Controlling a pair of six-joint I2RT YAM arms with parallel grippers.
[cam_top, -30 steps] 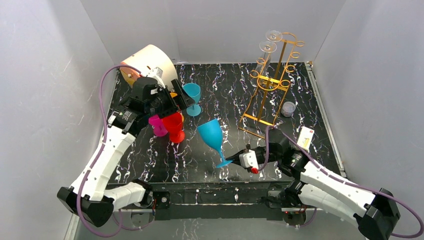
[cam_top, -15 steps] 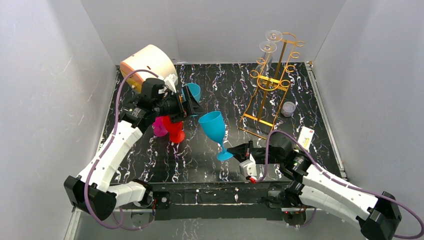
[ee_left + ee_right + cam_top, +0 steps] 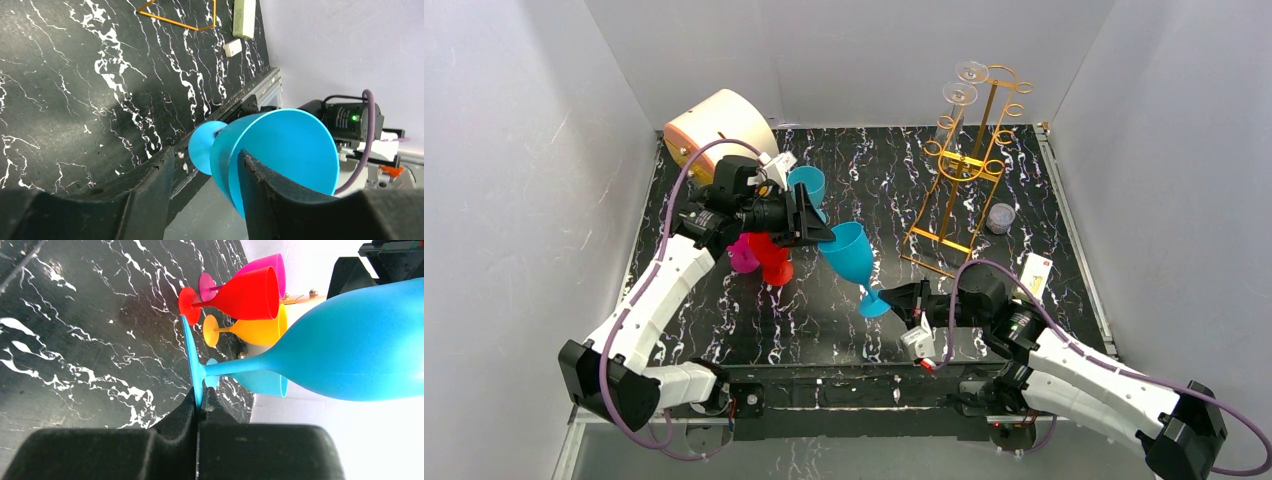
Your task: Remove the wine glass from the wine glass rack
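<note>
The blue wine glass (image 3: 849, 255) hangs tilted over the table's middle, bowl up and to the left. My right gripper (image 3: 894, 298) is shut on the edge of its foot (image 3: 192, 360), seen in the right wrist view as right gripper (image 3: 200, 397). My left gripper (image 3: 822, 228) straddles the bowl's rim: in the left wrist view one finger (image 3: 260, 200) is inside the bowl (image 3: 280, 145), the other finger (image 3: 150, 200) stands outside with a gap to the wall. The gold wine glass rack (image 3: 964, 165) stands at the back right with two clear glasses (image 3: 959, 95) hanging at its top.
Red (image 3: 772, 255), pink (image 3: 740, 255) and teal (image 3: 809, 182) glasses cluster under the left arm; a yellow glass (image 3: 255, 330) shows in the right wrist view. A white-and-orange drum (image 3: 719, 120) sits back left. A small clear jar (image 3: 1000, 217) and a white box (image 3: 1034, 273) lie right of the rack.
The left gripper has swung right from the coloured glasses to the blue glass's bowl and narrowed its jaws. The right gripper lifted the glass's foot a little and turned left.
</note>
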